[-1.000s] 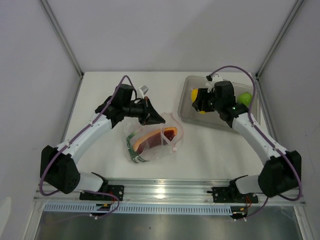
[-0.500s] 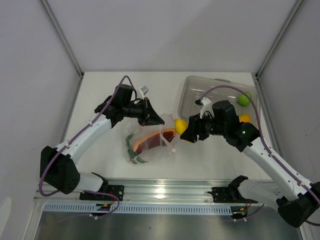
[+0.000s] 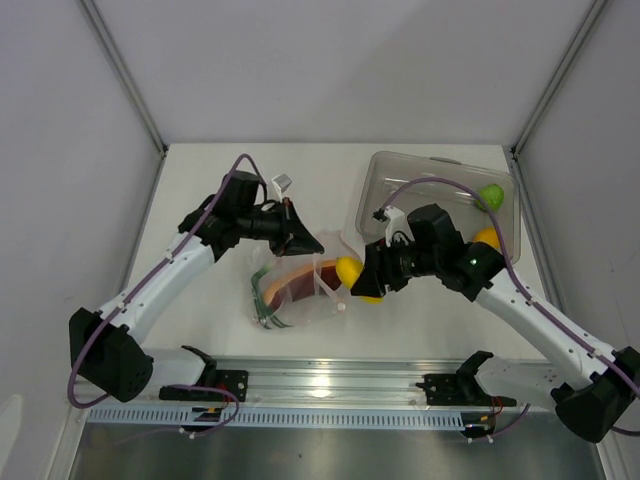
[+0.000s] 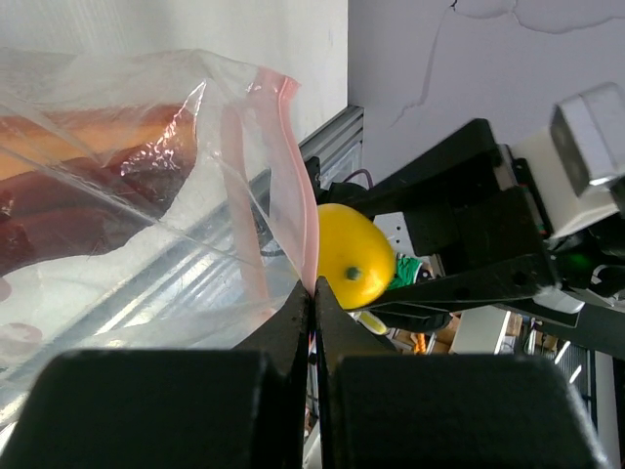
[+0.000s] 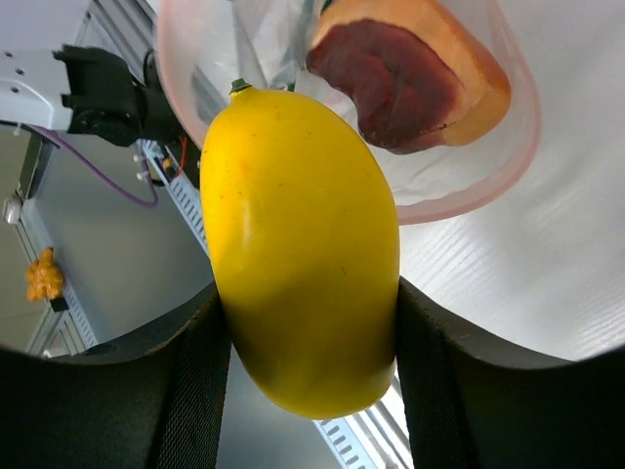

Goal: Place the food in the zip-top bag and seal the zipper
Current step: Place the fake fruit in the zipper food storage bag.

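Observation:
The clear zip-top bag point(image 3: 300, 290) lies mid-table with the reddish-brown meat slice point(image 3: 300, 283) and a thin green vegetable point(image 3: 263, 292) inside. My left gripper point(image 3: 312, 243) is shut on the bag's pink-red zipper strip point(image 4: 293, 186) and holds the mouth up and open. My right gripper point(image 3: 358, 280) is shut on a yellow lemon point(image 3: 349, 270), right at the bag's mouth; the lemon fills the right wrist view point(image 5: 303, 254) and shows in the left wrist view point(image 4: 354, 254). An orange and the green lime point(image 3: 491, 196) lie in the tray.
A rigid clear rectangular tray point(image 3: 400, 185) stands at the back right. The metal rail point(image 3: 320, 385) with the arm bases runs along the near edge. White walls close in the table on three sides.
My right gripper has carried the lemon from the tray toward the near edge and a little left, to the bag's mouth. My left gripper has kept hold of the zipper strip, shifting slightly.

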`<action>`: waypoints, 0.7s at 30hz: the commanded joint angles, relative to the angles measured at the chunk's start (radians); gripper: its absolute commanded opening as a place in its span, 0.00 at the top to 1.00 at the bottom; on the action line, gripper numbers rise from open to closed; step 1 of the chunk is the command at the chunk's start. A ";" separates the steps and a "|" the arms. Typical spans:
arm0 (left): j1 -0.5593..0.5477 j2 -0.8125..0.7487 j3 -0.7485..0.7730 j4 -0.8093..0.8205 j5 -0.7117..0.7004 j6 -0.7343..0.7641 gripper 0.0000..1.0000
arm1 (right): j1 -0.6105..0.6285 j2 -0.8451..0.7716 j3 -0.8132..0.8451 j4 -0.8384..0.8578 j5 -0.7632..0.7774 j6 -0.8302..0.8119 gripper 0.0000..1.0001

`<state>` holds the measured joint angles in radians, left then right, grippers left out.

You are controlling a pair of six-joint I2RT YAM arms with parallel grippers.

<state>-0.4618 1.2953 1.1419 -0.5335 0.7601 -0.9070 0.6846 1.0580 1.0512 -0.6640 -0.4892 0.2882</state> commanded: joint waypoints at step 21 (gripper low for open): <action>-0.055 -0.131 -0.028 -0.013 -0.036 -0.013 0.99 | 0.050 0.339 0.259 0.032 -0.114 0.012 0.72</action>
<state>-0.5083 1.2045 1.1133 -0.5655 0.7238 -0.9092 0.7231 1.3869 1.2507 -0.6823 -0.5503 0.2813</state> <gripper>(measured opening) 0.005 0.610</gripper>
